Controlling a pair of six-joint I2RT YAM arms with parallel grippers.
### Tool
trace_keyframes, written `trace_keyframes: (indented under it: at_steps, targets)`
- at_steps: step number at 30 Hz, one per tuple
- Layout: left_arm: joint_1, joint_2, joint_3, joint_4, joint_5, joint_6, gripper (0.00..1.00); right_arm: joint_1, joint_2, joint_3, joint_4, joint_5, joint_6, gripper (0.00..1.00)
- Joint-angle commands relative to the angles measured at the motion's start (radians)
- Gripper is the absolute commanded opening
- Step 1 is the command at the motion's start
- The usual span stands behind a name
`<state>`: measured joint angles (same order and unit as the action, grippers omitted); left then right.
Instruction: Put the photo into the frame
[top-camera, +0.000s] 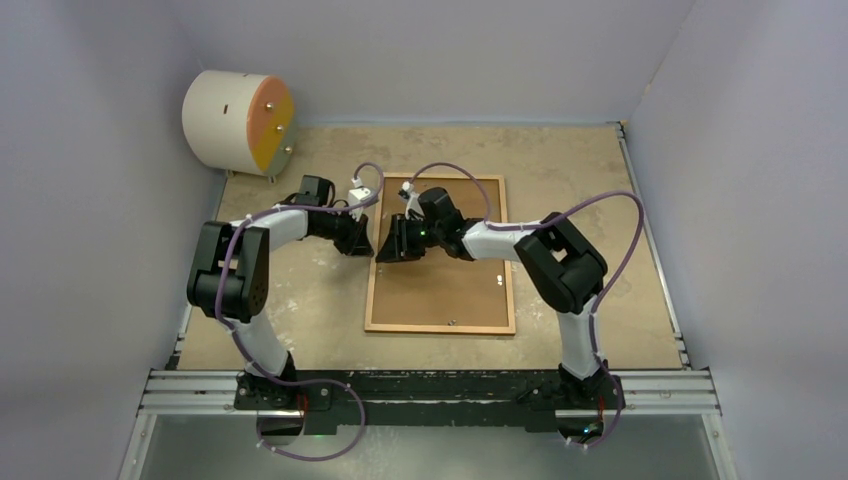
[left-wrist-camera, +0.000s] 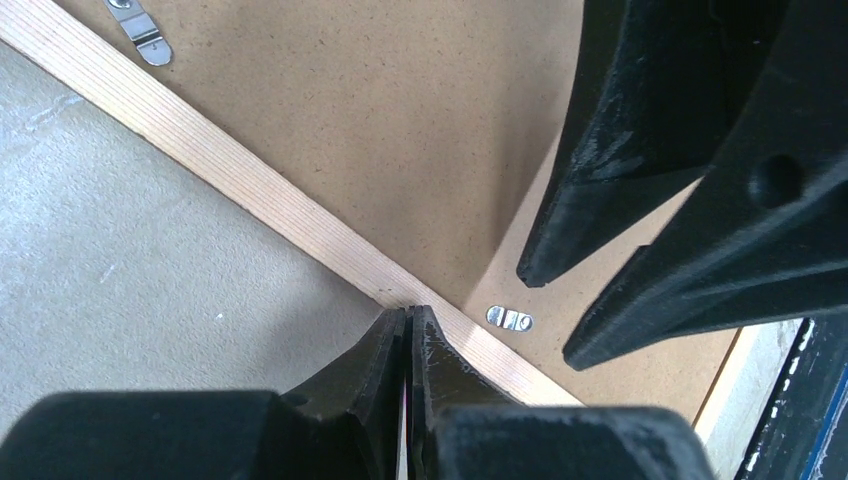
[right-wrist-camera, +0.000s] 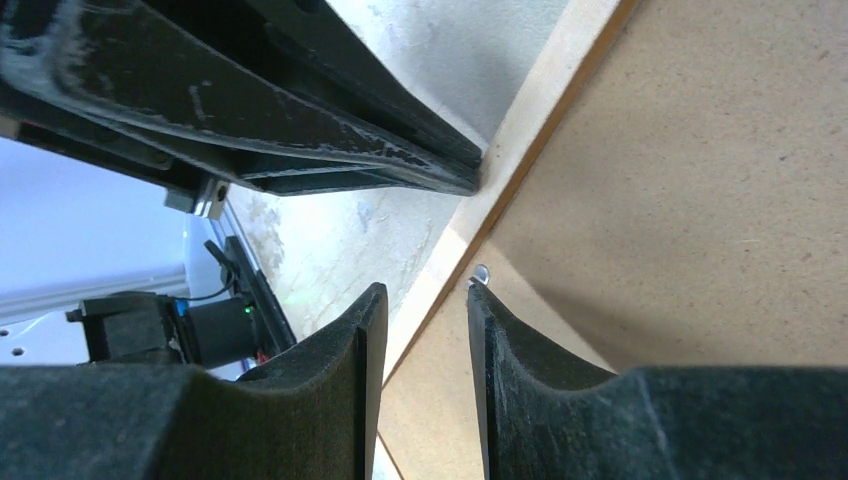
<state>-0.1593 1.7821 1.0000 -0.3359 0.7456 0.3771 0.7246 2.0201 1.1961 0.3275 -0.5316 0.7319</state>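
Observation:
The frame (top-camera: 440, 327) lies face down in the middle of the table, its brown back (top-camera: 450, 285) up inside the thin wooden rim. The photo is not in view. My left gripper (top-camera: 368, 243) is shut, with its tips resting on the frame's left rail (left-wrist-camera: 230, 170); nothing shows between them (left-wrist-camera: 408, 312). My right gripper (top-camera: 386, 246) is open a little and reaches in from the right. Its tips (right-wrist-camera: 425, 290) straddle the inner edge of the same rail (right-wrist-camera: 530, 130), one tip beside a small metal tab (right-wrist-camera: 481, 272). The two grippers almost touch.
A cream-and-orange cylinder (top-camera: 238, 122) stands at the back left corner. Small metal turn tabs (left-wrist-camera: 510, 320) sit along the back's edges. Grey walls close in the table on three sides, and a metal rail (top-camera: 430, 385) runs along the near edge.

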Motion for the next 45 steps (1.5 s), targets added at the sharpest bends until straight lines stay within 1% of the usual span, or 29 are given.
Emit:
trace_keyframes:
  at_steps: [1, 11, 21, 45]
  targets:
    - [-0.002, 0.062, -0.019, 0.013, -0.1, 0.016, 0.04, 0.003, 0.02, -0.002, 0.009, 0.027, -0.025, 0.38]
    - [-0.002, 0.068, -0.015, 0.009, -0.11, 0.011, 0.02, 0.017, 0.042, -0.013, 0.016, 0.035, -0.023, 0.37]
    - [-0.002, 0.072, -0.017, 0.012, -0.113, 0.012, 0.0, 0.045, 0.054, 0.004, -0.024, 0.073, -0.034, 0.35]
    - [-0.002, 0.068, -0.023, 0.011, -0.119, 0.024, 0.0, 0.056, 0.08, 0.042, -0.033, 0.022, -0.033, 0.33]
